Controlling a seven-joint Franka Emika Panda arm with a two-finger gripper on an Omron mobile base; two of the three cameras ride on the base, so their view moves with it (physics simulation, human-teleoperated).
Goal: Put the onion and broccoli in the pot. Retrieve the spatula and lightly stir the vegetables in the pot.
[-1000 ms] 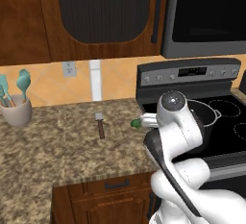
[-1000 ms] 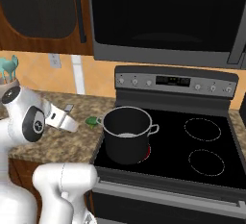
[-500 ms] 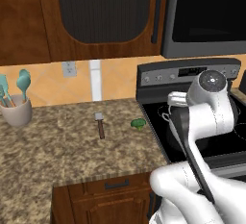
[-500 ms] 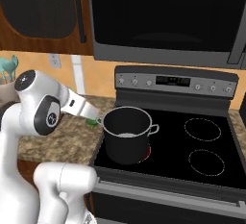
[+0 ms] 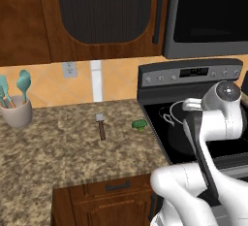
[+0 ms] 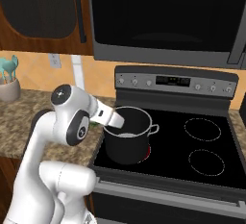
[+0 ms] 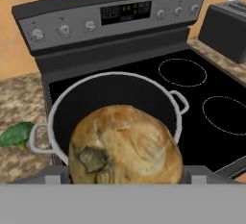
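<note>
Broccoli (image 5: 139, 124) lies between spatula (image 5: 101, 126) and pot (image 6: 127, 135)

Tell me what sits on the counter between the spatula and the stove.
In the left base view, the broccoli lies on the granite counter between the spatula and the stove, apart from both. Otherwise that stretch is bare.

A speckled granite counter (image 5: 58, 147) runs left of a black stove (image 6: 202, 141). On the counter lie the spatula (image 5: 101, 125) near its middle and the broccoli (image 5: 139, 124) just right of it, close to the stove. A cup (image 5: 17, 113) of teal utensils stands far left. The pot (image 6: 129, 136) sits on the stove's near-left burner.
</note>
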